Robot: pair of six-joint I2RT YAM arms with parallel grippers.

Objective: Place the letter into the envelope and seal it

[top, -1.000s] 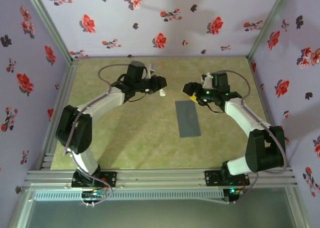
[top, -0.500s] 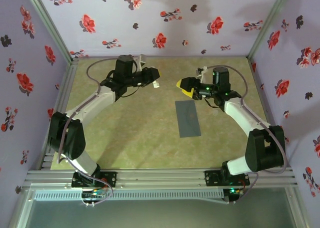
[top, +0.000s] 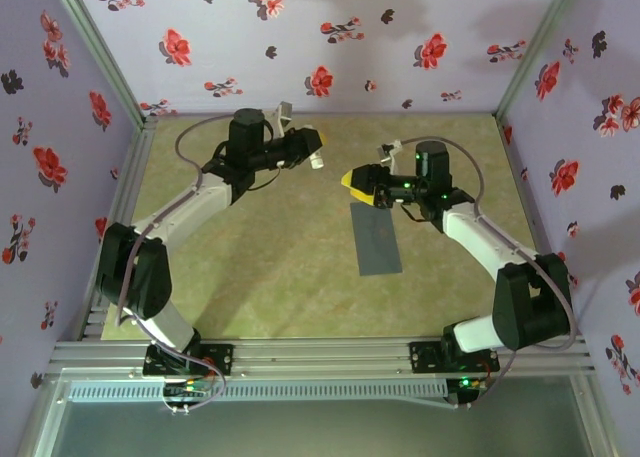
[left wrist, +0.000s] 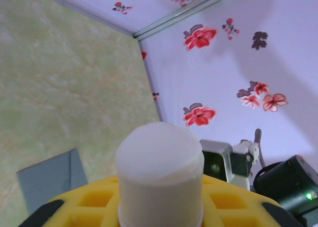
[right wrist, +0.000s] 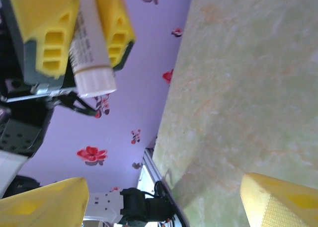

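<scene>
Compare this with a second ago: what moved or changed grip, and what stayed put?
The left gripper, shut on the stick throughout, moved mostly upward. The right gripper, open, swung left toward it and is now near the far end of the envelope. Nothing was taken hold of or let go. The envelope stayed flat in place.

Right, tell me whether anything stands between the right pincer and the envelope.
Nothing visible does. The right pincer, jaws open, hangs near the far end of the envelope, and no object shows in the gap between them. The white stick clamped in the left pincer is off to the left, apart from both.
</scene>
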